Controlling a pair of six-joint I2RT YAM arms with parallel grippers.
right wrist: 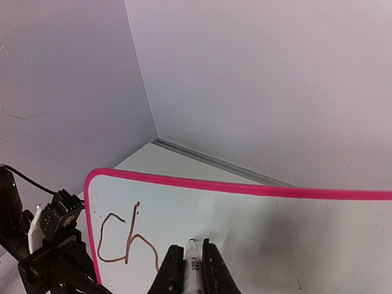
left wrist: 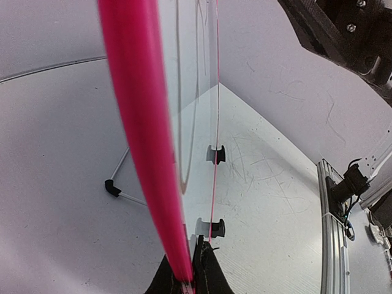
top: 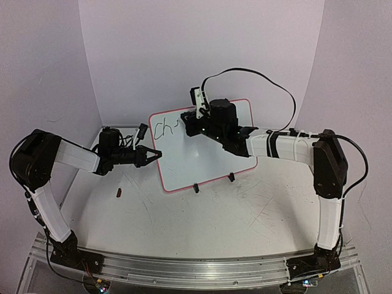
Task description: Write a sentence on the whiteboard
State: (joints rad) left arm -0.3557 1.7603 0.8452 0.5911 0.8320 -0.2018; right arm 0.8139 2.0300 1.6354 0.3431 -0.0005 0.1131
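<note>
- The board point(top: 208, 162) stands propped on the table point(top: 245, 214), towards the back, on two black feet point(left wrist: 215, 154).
- Left gripper point(top: 152, 154) is closed tight on the board's left side, pinching the pink rim point(left wrist: 144, 141).
- Right gripper point(right wrist: 191, 254) is clamped round a marker point(right wrist: 192, 269), whose tip seems to touch the face just right of the letters point(right wrist: 131, 239), "ch".
- I'd judge the board light, thin and stiff, with a glossy, slick face, so pen pressure could tip or skid it.
- The rim looks the sensible hold: firm, and away from the wet ink.
- Most of the sentence is not yet written.
</note>
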